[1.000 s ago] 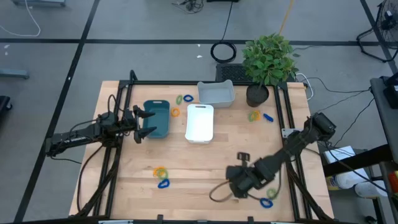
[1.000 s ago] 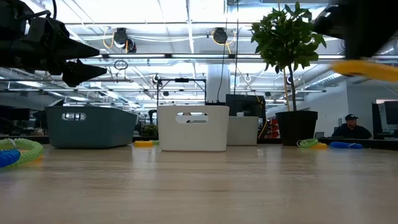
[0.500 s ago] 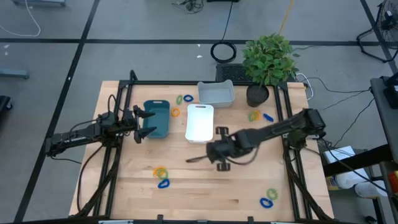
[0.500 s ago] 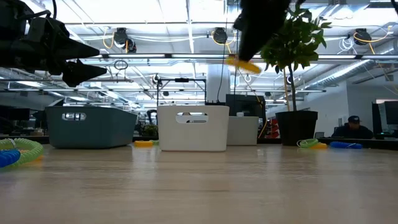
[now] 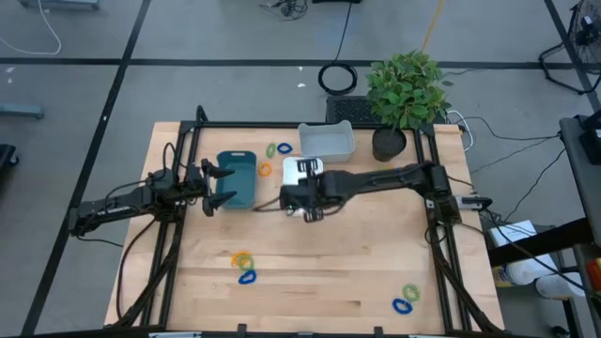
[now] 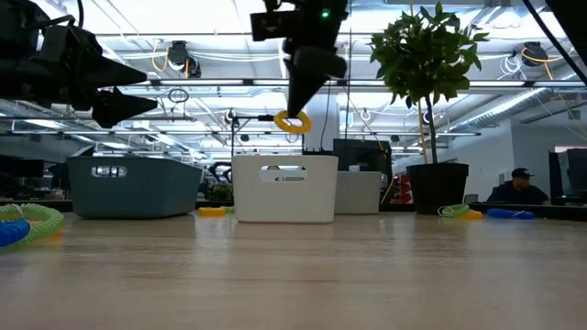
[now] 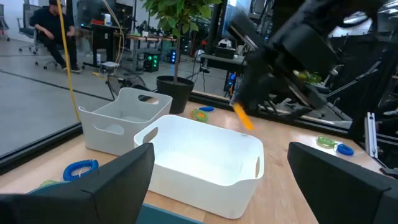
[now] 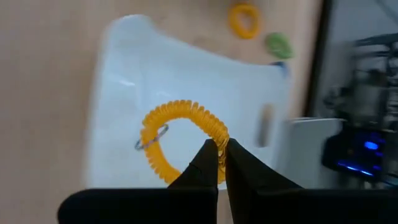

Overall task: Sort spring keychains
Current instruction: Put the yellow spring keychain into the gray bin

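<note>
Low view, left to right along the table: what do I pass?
Green and blue keychains → teal tray → white tray, orange-yellow keychain hanging above it in the right gripper → potted plant → blue keychain.

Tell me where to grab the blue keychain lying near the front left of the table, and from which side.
Take the blue keychain across its coil wall, one finger inside the loop and one outside, coming straight down. It lies flat on the table, so its sides offer no purchase. Use the edge facing away from the green keychain right beside it; whether they touch isn't clear. The left end effector is nearer.
</note>
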Action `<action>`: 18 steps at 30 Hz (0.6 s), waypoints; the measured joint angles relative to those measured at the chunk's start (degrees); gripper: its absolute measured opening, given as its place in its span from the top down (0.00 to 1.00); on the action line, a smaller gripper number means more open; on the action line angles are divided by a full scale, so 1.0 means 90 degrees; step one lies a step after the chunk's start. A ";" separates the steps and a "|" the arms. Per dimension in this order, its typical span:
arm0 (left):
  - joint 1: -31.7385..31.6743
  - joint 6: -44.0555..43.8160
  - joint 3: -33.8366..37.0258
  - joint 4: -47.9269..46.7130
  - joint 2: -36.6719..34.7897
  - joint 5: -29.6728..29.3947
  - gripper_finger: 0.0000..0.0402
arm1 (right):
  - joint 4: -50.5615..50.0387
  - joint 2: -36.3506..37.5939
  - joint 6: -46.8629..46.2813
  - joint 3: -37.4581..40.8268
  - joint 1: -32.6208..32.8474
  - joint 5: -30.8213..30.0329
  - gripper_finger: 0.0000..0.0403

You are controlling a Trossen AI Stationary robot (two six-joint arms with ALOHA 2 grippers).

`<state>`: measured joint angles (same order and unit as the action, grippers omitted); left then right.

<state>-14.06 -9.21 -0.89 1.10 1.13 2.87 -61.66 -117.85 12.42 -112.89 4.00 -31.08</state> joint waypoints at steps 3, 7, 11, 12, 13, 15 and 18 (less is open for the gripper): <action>0.0001 -0.0001 0.0002 0.0000 0.0000 0.0000 0.06 | -0.0009 -0.0020 0.0381 -0.0256 -0.0230 -0.0282 1.00; 0.0000 -0.0002 0.0000 0.0000 0.0000 0.0000 0.06 | 0.0064 -0.0010 0.0979 -0.0322 -0.0618 -0.0792 1.00; 0.0002 0.0000 0.0001 -0.0002 0.0000 0.0000 0.06 | 0.0178 -0.0022 0.1581 -0.0320 -0.1057 -0.1321 1.00; 0.0002 -0.0002 0.0001 -0.0001 -0.0002 0.0000 0.06 | 0.0253 -0.0017 0.1705 -0.0320 -0.1164 -0.1432 1.00; 0.0002 0.0000 0.0000 0.0000 -0.0002 0.0000 0.06 | 0.0338 -0.0012 0.1831 -0.0320 -0.1271 -0.1553 1.00; 0.0002 0.0000 0.0001 -0.0002 0.0000 0.0000 0.06 | 0.0624 -0.0013 0.2090 -0.0275 -0.1479 -0.1714 1.00; 0.0002 0.0000 0.0002 -0.0002 0.0000 0.0000 0.06 | 0.1024 -0.0019 0.2418 -0.0183 -0.1789 -0.1702 1.00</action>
<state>-14.05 -9.21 -0.87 1.09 1.13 2.87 -52.45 -118.02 34.18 -114.54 -12.10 -46.40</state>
